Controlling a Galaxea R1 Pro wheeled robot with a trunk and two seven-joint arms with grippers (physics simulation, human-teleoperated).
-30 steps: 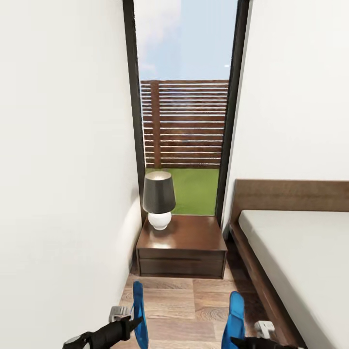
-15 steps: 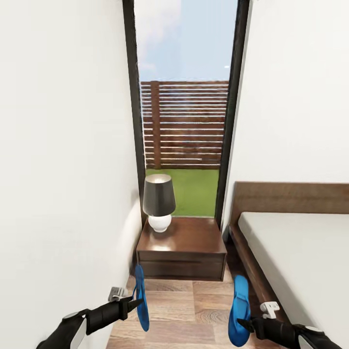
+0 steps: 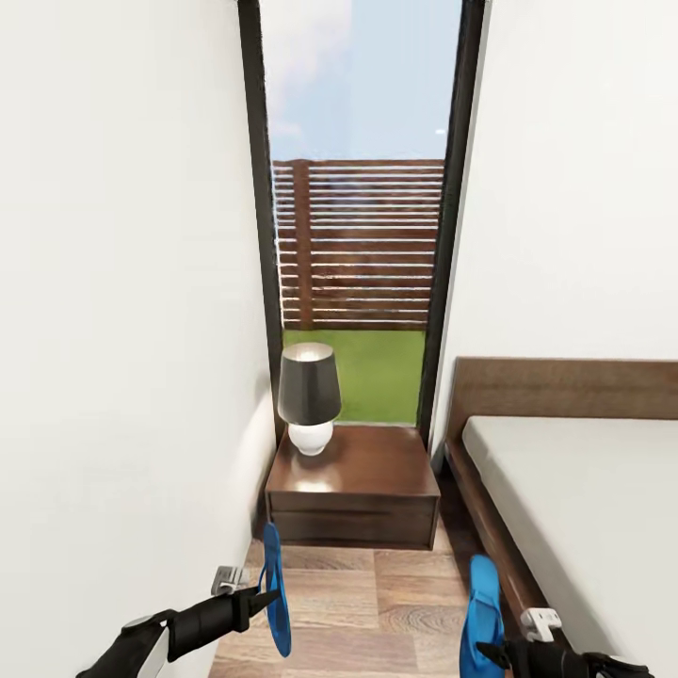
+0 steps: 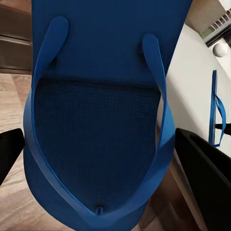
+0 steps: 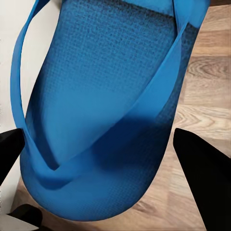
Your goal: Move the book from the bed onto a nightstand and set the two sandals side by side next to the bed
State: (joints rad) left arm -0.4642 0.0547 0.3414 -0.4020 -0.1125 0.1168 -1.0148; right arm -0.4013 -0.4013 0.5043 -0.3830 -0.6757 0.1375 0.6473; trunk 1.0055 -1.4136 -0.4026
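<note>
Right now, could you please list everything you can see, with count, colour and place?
sandals: two, bright blue, one held by each gripper above the floor, left sandal, right sandal
nightstand: one, dark brown, against the window wall, left of the bed
lamp: one, dark shade on a white base, on the nightstand
bed: one, dark brown frame, light grey mattress, at right
window: one, black frame, behind the nightstand, slatted fence and grass outside
floor: wood planks
walls: white
left gripper: black, holding the left sandal
right gripper: black, holding the right sandal
</note>
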